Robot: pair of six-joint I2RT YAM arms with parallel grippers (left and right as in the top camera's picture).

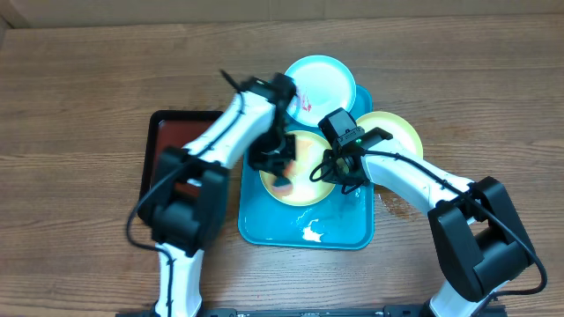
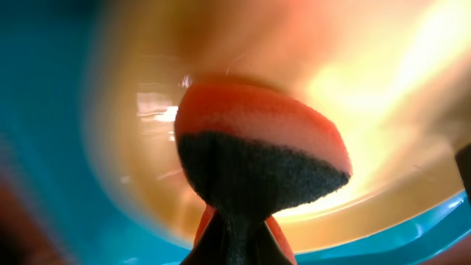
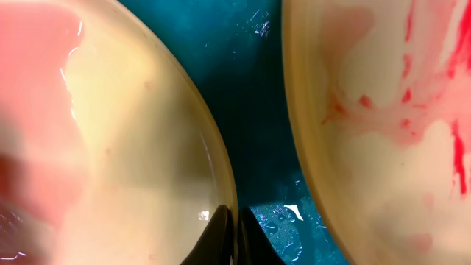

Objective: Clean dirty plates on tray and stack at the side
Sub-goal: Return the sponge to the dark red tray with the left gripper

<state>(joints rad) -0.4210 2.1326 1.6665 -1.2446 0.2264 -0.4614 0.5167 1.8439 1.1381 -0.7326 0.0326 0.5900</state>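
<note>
Plates, three, one under the sponge.

- Left fingers (image 2: 224,249): clamped on a sponge (image 2: 257,147), orange body with a dark scouring face. The sponge is lifted above the plate directly beneath.
- Right fingers (image 3: 227,237): drawn together on the near rim of the same plate, apparently pinning it so it does not slide.
- Middle plate (image 1: 304,192): yellow-green rim, pale centre, wet sheen. It lies between the two sets of fingers, flat on the tray.
- Second plate (image 3: 383,110): just beside the right fingers and apart from the held rim. Red smears cross its face, so it is not yet cleaned.
- Aqua plate (image 1: 326,79): beyond the left fingers, with a red mark near its edge. It sits partly over the tray's far rim.
- Tray (image 1: 304,229): turquoise, under all three plates, with water pooled on its floor on the arms' side of both sets of fingers.
- Red tray (image 1: 176,141): outboard of the left fingers, on the tabletop (image 1: 79,106).

Step in hand, as judged: carrying the sponge away from the first plate, with nothing yet stacked at the side.

Next move calls for: putting the sponge down, checking that the face is free of red, then carrying the plate off by its gripped rim. The wet plastic may slip, so a firm hold and a level carry are needed.
</note>
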